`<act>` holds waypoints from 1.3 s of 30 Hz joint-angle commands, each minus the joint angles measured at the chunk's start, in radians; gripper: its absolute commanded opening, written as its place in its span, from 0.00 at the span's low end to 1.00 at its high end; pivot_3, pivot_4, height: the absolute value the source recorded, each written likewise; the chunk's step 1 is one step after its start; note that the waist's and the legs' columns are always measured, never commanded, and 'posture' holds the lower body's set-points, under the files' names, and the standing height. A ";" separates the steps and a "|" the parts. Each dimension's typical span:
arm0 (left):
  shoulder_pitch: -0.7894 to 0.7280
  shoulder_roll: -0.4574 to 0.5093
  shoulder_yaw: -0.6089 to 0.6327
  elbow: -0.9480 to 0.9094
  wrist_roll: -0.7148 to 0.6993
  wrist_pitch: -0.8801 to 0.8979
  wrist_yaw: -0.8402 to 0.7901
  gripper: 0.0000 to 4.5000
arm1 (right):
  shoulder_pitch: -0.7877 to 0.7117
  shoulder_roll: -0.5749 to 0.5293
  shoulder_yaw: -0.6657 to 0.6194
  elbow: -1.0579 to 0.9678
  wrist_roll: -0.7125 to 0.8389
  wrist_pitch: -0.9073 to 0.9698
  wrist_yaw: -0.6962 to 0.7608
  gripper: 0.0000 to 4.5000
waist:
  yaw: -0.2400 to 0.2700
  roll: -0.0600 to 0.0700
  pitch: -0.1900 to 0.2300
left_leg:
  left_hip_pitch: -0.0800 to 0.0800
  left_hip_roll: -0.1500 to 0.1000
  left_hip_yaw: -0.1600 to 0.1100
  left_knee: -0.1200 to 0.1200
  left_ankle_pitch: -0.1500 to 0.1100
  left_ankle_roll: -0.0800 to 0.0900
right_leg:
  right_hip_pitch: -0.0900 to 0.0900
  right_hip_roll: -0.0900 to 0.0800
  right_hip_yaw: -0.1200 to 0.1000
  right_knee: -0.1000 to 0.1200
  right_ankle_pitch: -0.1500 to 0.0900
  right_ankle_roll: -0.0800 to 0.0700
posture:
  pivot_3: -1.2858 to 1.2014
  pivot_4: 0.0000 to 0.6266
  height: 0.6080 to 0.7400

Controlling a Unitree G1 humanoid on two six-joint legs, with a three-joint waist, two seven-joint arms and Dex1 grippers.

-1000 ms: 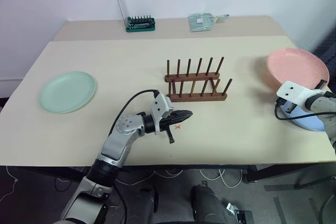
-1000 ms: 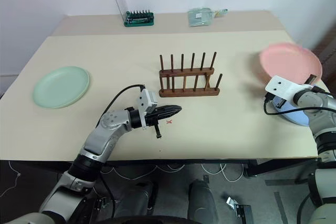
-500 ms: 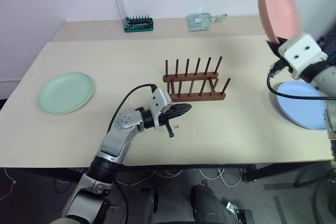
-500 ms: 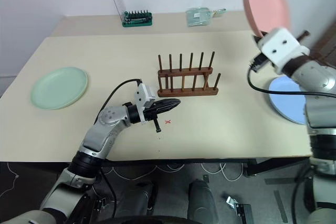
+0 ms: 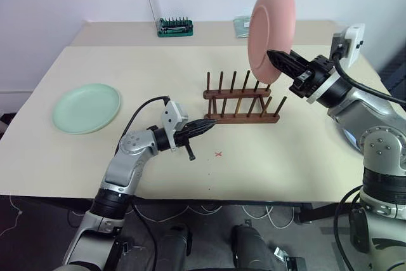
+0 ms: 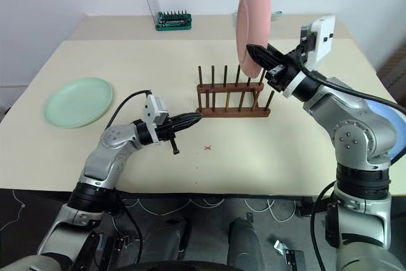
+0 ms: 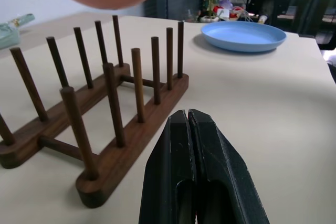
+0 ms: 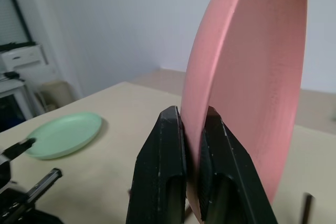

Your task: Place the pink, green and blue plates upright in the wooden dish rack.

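Right gripper (image 5: 274,59) clamped on the lower rim of the pink plate (image 5: 271,31), one finger on each face. Plate is held upright on edge, up in the air, just above the right end of the wooden dish rack (image 5: 242,102); its bottom edge hangs over the back row of pegs, and I can't tell if it touches them. In the right wrist view the two black fingers (image 8: 164,171) pinch the rim with the plate rising above them.

Left gripper (image 5: 204,125) closed tight, empty, fingers pressed together. It points level toward the rack, tip just beside the front rail's left end, no contact seen. Left wrist view shows the closed fingers (image 7: 181,171) with the rack just ahead.

Rack sits mid-table, two rails with upright pegs, no plates in its slots. Green plate (image 5: 86,107) lies flat on the table (image 5: 127,68) at the left side, well apart from the rack. Blue plate (image 7: 243,35) lies flat at the right side of the table, beyond the rack from the left wrist camera.

Small red x mark (image 5: 219,154) on the tabletop near the front of the rack. Green tool holder (image 5: 175,26) with a clear lid stands at the back edge.
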 commanded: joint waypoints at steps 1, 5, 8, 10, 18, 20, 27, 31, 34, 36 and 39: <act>0.010 0.005 0.018 -0.045 -0.025 -0.003 0.002 0.01 | 0.028 -0.026 -0.043 0.014 -0.042 -0.027 0.022 0.01 | 0.000 0.000 0.000 | 0.000 0.000 0.000 0.000 0.000 0.000 | 0.000 0.000 0.000 0.000 0.000 0.000 | 0.52 0.24 1.00; 0.012 0.001 0.007 -0.043 -0.025 -0.005 0.000 0.01 | 0.057 -0.022 -0.072 0.022 -0.022 -0.004 0.034 0.01 | -0.003 0.000 0.000 | 0.000 0.000 0.001 0.000 0.000 0.000 | 0.000 0.000 0.000 0.000 0.000 0.000 | 0.52 0.24 1.00; 0.010 -0.001 0.003 -0.039 -0.024 -0.006 -0.001 0.01 | 0.064 -0.014 -0.079 0.018 -0.012 0.009 0.035 0.01 | -0.007 0.000 0.000 | 0.000 0.000 0.000 0.000 0.000 0.000 | 0.000 0.000 0.000 0.000 0.000 0.000 | 0.52 0.24 1.00; 0.007 -0.002 0.001 -0.036 -0.023 -0.007 -0.002 0.01 | 0.070 -0.007 -0.082 0.021 -0.011 0.020 0.028 0.01 | -0.007 0.000 0.000 | 0.000 0.000 0.000 0.000 0.000 0.000 | 0.000 0.000 0.000 0.001 0.000 0.000 | 0.52 0.24 1.00; 0.006 -0.005 -0.009 -0.029 -0.020 -0.010 -0.010 0.01 | 0.119 0.019 -0.081 0.082 -0.040 0.031 0.008 0.08 | -0.005 0.000 0.000 | 0.000 0.000 0.001 0.000 0.000 0.000 | 0.000 0.000 0.000 0.000 0.000 0.000 | 0.52 0.24 1.00; 0.006 -0.006 -0.011 -0.030 -0.019 -0.010 -0.010 0.01 | 0.117 0.018 -0.084 0.099 -0.048 0.024 0.013 0.25 | -0.005 0.000 0.000 | 0.000 0.000 0.001 0.000 0.000 0.000 | 0.000 0.000 0.000 0.001 0.000 0.000 | 0.52 0.24 1.00; 0.015 -0.010 -0.018 -0.044 -0.015 -0.005 -0.006 0.01 | 0.146 -0.048 -0.119 0.050 -0.166 -0.124 0.076 0.68 | -0.004 0.000 0.000 | 0.000 0.000 0.001 0.000 0.000 0.000 | 0.000 0.000 0.000 0.000 0.000 0.000 | 0.52 0.24 1.00; 0.007 -0.022 -0.003 -0.031 0.025 -0.049 0.055 0.01 | 0.204 -0.103 -0.197 0.061 -0.228 -0.170 0.064 0.68 | 0.002 0.000 0.000 | 0.000 0.000 0.001 0.000 0.000 0.000 | 0.000 0.000 0.000 0.000 0.000 0.000 | 0.52 0.24 1.00; -0.026 -0.049 0.045 0.009 0.071 -0.106 0.167 0.01 | 0.239 -0.128 -0.239 0.050 -0.250 -0.194 0.069 0.68 | 0.004 0.000 0.000 | 0.000 0.000 0.001 0.000 0.000 0.000 | 0.000 0.000 0.000 0.000 0.000 0.000 | 0.52 0.24 1.00; -0.065 -0.068 0.122 0.032 0.030 -0.094 0.242 0.01 | 0.242 -0.145 -0.250 0.025 -0.253 -0.202 0.085 0.68 | -0.002 0.000 0.000 | 0.000 0.000 0.002 0.001 0.000 0.000 | 0.000 0.000 0.001 0.000 0.000 0.000 | 0.52 0.24 1.00; -0.115 -0.021 0.272 0.071 0.007 -0.043 0.373 0.20 | 0.252 -0.199 -0.215 -0.148 -0.172 -0.168 0.192 0.70 | -0.017 0.001 0.000 | 0.001 0.001 0.002 0.000 0.000 0.000 | 0.000 0.000 0.001 0.001 0.000 0.000 | 0.52 0.24 1.00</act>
